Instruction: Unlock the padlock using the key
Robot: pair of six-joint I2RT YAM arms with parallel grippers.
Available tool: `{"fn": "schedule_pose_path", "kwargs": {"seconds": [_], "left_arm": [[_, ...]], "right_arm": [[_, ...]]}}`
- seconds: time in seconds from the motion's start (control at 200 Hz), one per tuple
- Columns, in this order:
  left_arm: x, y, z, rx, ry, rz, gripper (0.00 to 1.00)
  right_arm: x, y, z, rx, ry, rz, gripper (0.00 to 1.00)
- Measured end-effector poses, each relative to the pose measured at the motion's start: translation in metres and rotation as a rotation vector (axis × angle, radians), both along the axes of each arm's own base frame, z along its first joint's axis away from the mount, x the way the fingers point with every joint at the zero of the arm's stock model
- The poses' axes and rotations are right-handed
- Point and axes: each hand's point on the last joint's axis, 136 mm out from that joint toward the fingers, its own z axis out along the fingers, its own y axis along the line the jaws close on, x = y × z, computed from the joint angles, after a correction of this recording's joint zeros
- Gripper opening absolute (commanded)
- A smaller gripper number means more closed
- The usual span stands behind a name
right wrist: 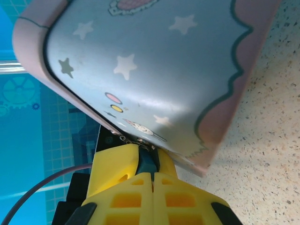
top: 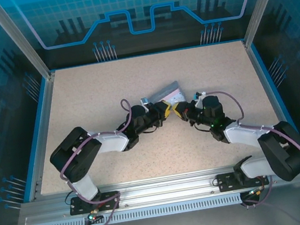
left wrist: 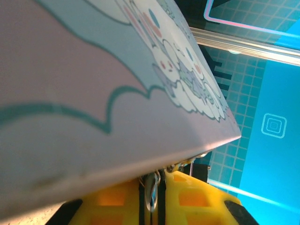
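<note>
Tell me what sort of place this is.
Probably a robotics lab work cell: a left arm and right arm bolted to an aluminium rail, a speckled table framed by aluminium posts, and blue printed panels with a gear motif.

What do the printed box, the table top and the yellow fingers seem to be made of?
The box: probably thin painted metal, semi-gloss; soft highlights and a rolled rim. The table top: matte, speckled beige, perhaps stone-look laminate. The fingers: yellow plastic, matte, moulded with hollow pockets.
</note>
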Motion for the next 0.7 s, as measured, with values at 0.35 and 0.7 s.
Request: {"fn": "schedule_pose_path", "kwargs": {"seconds": [0.35, 0.7], "left_arm": [[0.011, 0.007, -0.012, 0.025, 0.012, 0.071, 0.0], [0.018, 0.011, -0.043, 0.075, 0.045, 0.111, 0.0]], "right_arm": [[0.016, 0.006, -0.011, 0.01, 0.051, -0.048, 0.0], [0.025, 0.011, -0.044, 0.06, 0.161, -0.088, 0.0]]}}
